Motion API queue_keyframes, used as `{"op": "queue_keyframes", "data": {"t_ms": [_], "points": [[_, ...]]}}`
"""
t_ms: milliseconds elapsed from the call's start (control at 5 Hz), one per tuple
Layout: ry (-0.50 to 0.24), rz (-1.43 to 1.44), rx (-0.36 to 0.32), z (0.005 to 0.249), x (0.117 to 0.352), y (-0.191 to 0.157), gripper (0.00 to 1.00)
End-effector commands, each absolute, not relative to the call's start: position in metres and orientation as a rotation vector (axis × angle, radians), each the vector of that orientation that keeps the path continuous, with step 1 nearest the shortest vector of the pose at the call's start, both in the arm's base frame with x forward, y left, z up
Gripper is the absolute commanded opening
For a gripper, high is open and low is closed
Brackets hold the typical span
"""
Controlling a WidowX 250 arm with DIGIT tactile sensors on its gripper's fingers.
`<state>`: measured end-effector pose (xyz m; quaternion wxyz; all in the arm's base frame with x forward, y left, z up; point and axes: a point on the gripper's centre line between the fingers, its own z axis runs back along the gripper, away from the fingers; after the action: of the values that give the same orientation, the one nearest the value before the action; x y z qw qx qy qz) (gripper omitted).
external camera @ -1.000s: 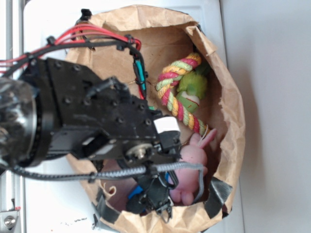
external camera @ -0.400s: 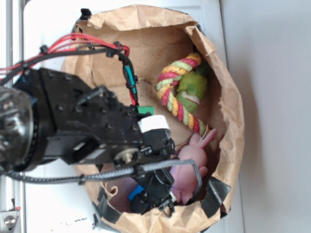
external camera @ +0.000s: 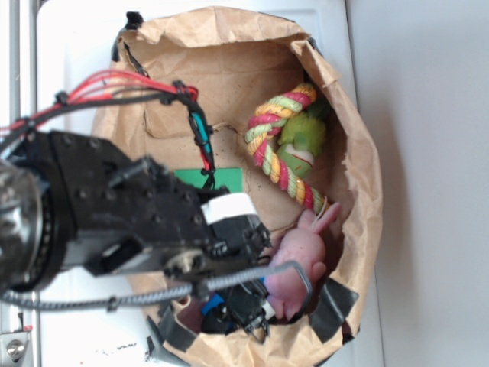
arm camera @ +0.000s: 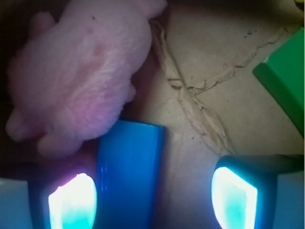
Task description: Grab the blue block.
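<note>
The blue block (arm camera: 128, 171) lies flat on the brown paper floor of the bag, just below the pink toy bunny (arm camera: 81, 76). My gripper (arm camera: 152, 198) is open and straddles the block. The left fingertip (arm camera: 71, 200) sits right beside the block's left edge, while the right fingertip (arm camera: 233, 195) stands well apart from it. In the exterior view the gripper (external camera: 246, 312) reaches down into the bag's near corner, and only a sliver of the blue block (external camera: 214, 303) shows under the arm.
The paper bag (external camera: 359, 153) walls in everything. Inside it lie a green block (external camera: 220, 179) (arm camera: 286, 76), a striped rope toy (external camera: 279, 164), a green plush (external camera: 302, 138) and the bunny (external camera: 299, 256). My arm covers the bag's left half.
My arm has shifted left and down in the exterior view, uncovering the green block. The gripper sits deeper in the bag's near corner, still open.
</note>
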<state>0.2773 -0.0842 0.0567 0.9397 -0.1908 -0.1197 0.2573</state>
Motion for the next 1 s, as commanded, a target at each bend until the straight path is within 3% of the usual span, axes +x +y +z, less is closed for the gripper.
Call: {"op": "queue_keyframes", "data": {"t_ms": [0, 800], "points": [[-0.238, 0.497, -0.367, 0.070, 0.287, -0.102, 1.00], [-0.211, 0.482, -0.306, 0.061, 0.290, -0.116, 1.00]]}}
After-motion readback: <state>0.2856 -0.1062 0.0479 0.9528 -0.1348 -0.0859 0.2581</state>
